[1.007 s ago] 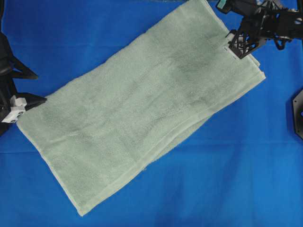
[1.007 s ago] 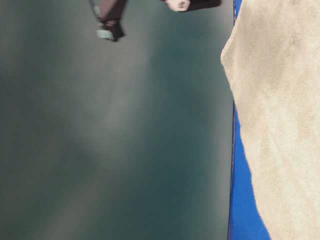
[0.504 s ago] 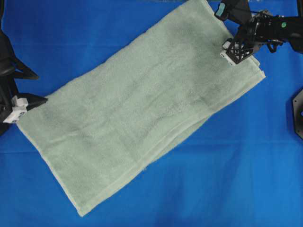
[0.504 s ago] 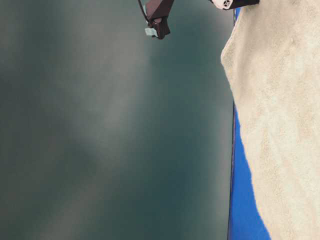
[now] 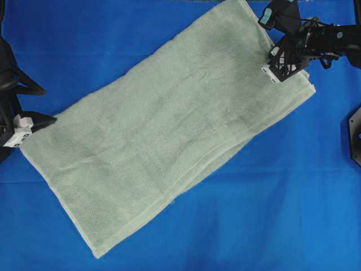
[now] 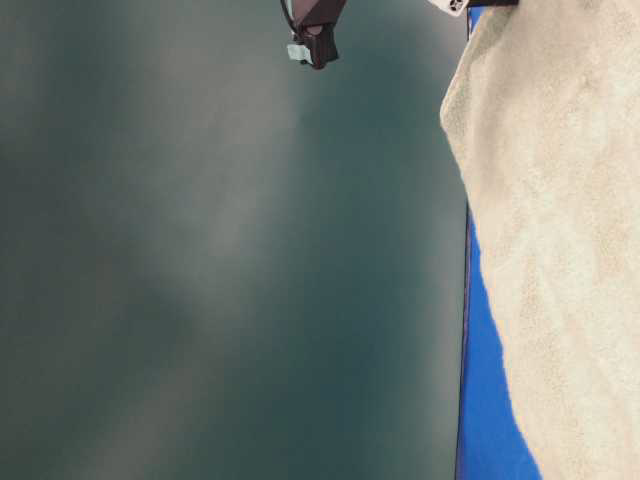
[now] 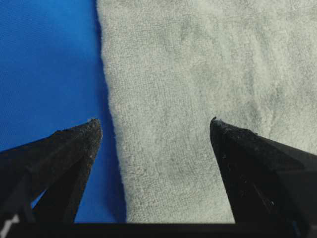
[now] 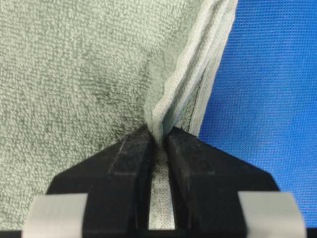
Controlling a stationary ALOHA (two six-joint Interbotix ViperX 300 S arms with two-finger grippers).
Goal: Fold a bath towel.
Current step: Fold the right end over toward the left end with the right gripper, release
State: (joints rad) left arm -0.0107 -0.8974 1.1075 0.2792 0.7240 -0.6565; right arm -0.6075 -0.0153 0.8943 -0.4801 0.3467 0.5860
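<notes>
Since the bath towel needs another fold, right pincer is clamped on its stacked hem; left pincer hovers spread apart over the opposite end.

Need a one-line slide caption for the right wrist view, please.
Right gripper pinching the hemmed edge of the sage-green bath towel above the blue table cloth.

Bright blue table cloth under a folded, diagonally laid bath towel.
</notes>
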